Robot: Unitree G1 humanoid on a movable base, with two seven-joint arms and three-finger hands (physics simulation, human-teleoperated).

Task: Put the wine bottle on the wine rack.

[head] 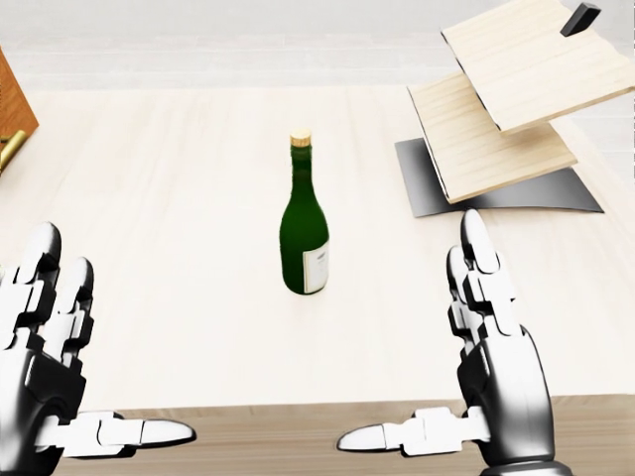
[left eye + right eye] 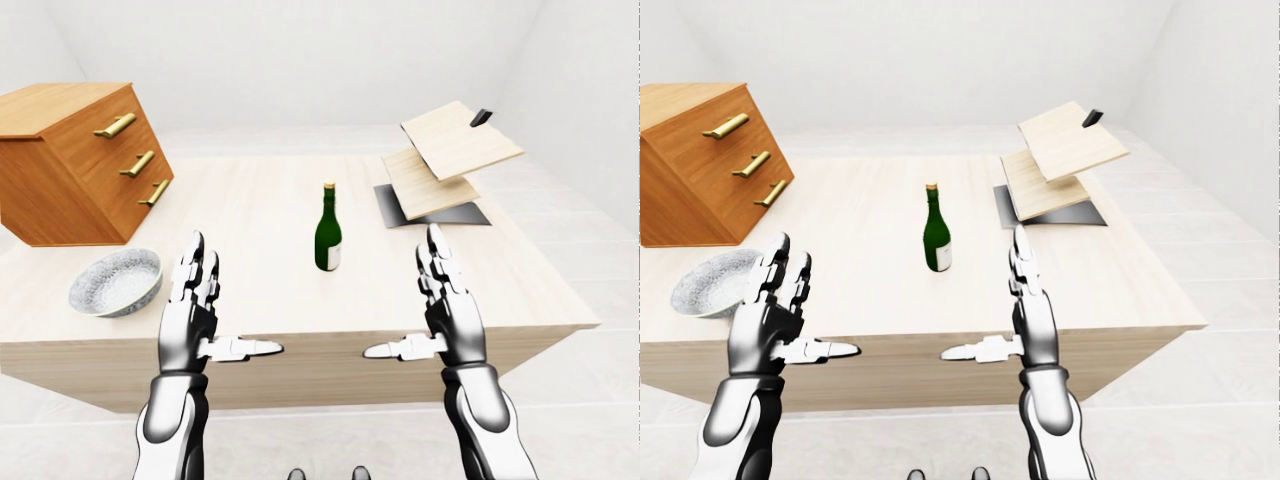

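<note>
**Bottle upright on the table, both hands open and empty**

A green wine bottle [image 1: 305, 230] stands upright near the middle of a pale wooden table [image 2: 250, 215]. It has a tan cork and a light label low on its body. Nothing touches it.

The left hand [image 2: 195, 305] is raised at the table's near edge, at lower left in the left-eye view. Its fingers are straight and spread, the thumb pointing inward, and it holds nothing. The right hand [image 1: 491, 357] mirrors it at lower right in the head view, fingers also straight, thumb pointing toward the left hand, holding nothing. The bottle stands between the two hands and farther up the view, well apart from both.

The rack [image 1: 506, 94], made of tilted light wood boards on a dark base, sits at upper right, apart from the bottle. A wooden drawer chest [image 2: 85, 160] with brass handles stands at the table's left. A patterned bowl [image 2: 116, 282] rests below the chest, near the left hand.
</note>
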